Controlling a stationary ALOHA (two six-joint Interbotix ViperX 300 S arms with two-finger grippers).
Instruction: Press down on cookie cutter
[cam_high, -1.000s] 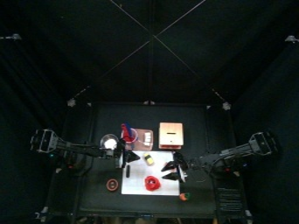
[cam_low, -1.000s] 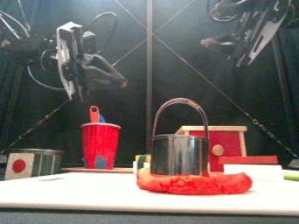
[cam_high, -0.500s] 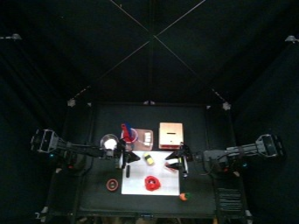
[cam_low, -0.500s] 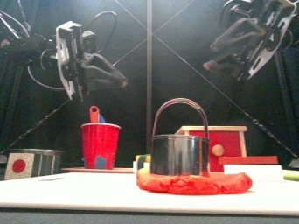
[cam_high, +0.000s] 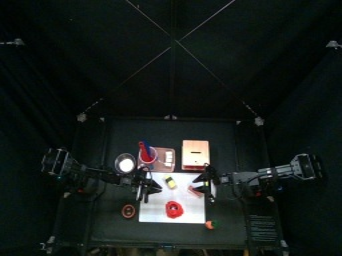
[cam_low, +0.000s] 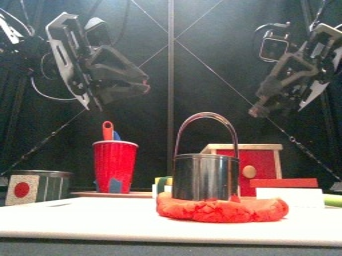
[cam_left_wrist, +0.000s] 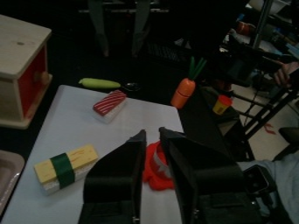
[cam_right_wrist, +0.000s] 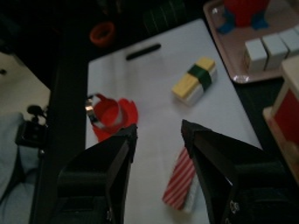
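Black curtains (cam_high: 171, 60) around a small black table (cam_high: 100, 200).

Metal cookie cutter (cam_low: 207, 168) upright in red dough (cam_low: 222, 208) on white board (cam_low: 80, 221); red cup (cam_low: 114, 165) behind left.

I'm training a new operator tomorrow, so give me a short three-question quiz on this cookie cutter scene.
1. True or false: one of the grippers is touching the metal cookie cutter.
2. What does the cookie cutter stand in? A) the red cup B) the red dough C) the wooden box
3. Whose jaws stand wider apart: the left gripper or the right gripper?
Key: 1 false, both hang in the air above it, one to each side. 2 B. 3 the right gripper.
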